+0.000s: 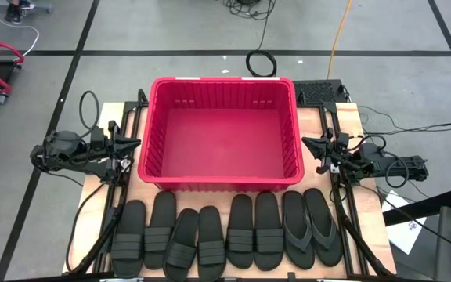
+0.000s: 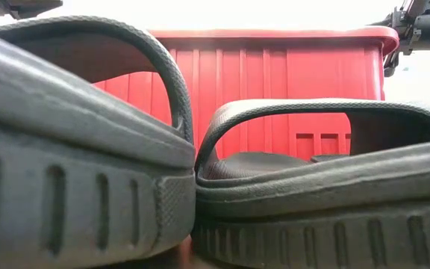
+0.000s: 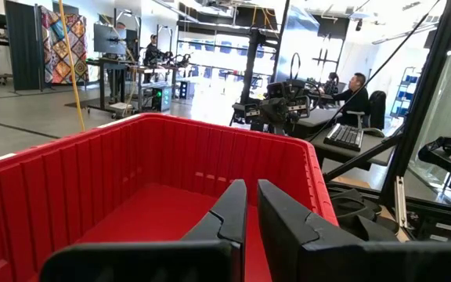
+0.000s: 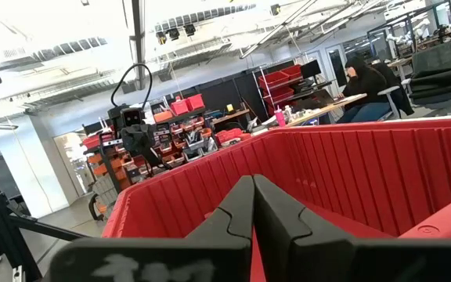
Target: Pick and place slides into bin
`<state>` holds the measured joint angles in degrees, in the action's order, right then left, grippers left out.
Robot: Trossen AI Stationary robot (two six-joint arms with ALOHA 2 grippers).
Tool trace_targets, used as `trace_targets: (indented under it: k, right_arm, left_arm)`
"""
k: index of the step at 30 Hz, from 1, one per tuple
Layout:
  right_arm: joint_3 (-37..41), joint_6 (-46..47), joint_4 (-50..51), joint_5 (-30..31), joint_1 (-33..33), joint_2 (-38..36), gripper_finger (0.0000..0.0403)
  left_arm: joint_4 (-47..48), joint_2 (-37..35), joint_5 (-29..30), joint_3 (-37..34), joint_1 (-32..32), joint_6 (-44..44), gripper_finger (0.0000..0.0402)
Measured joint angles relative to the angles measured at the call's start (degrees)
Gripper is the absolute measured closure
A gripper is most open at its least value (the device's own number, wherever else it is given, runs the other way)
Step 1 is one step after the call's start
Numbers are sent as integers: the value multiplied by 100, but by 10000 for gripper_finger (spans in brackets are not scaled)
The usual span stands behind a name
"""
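The red bin [image 1: 221, 141] stands mid-table with nothing in it. Several black slides [image 1: 225, 231] lie in a row on their soles along the table's near edge; the two at the right end [image 1: 312, 227] have thin thong straps. In the low view two of the slides [image 2: 73, 149] fill the foreground, with the bin [image 2: 275, 82] behind them. My left gripper [image 1: 135, 143] hovers shut beside the bin's left wall, pointing level over its rim [image 3: 92, 188]. My right gripper [image 1: 308, 142] hovers shut beside the bin's right wall [image 4: 351, 172].
Dark frame rails [image 1: 116, 211] and cables run along both side edges of the table. A black box [image 1: 319, 90] sits at the far right corner. People sit at desks [image 3: 355, 94] in the room beyond. The slides reach right up to the bin's near wall.
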<state>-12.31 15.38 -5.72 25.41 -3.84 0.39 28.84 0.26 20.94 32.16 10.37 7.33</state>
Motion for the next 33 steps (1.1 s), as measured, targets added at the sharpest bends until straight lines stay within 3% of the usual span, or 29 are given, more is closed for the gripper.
trace_targets:
  k: [29,33]
  right_arm:
    - [4,-284,-890,16,0,2,403]
    - [4,-284,-1334,268,0,64,399]
  left_arm:
    - [-128,2,0,0,0,169,371]
    - [-253,0,3,0,0,43,371]
